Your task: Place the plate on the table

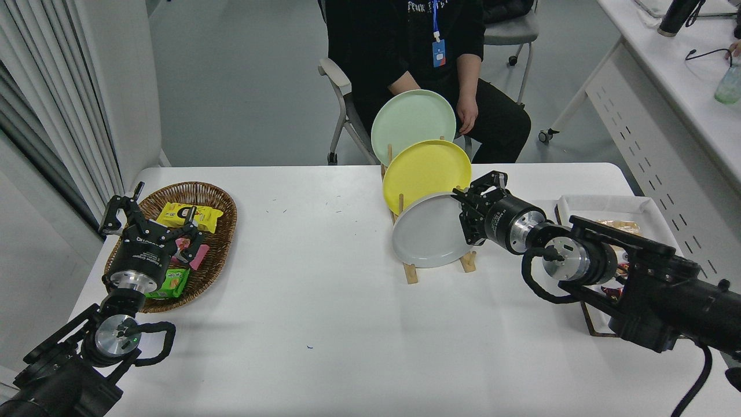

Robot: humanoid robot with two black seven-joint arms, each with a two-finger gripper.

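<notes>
Your right gripper (470, 215) had its fingers (463, 200) clamped on the right edge of the round light-grey plate (425, 231). That plate leaned tilted in the front slot of the wooden peg rack (410, 273), just ahead of the round yellow plate (425, 169) and the round pale mint-green plate (412, 117) behind it. The rack stood near the middle of the large white surface (324, 313). Your left gripper (151, 215) sat parked at the lower left over the brown wicker basket (223, 204) of snack packets, its fingers spread wide and holding nothing.
</notes>
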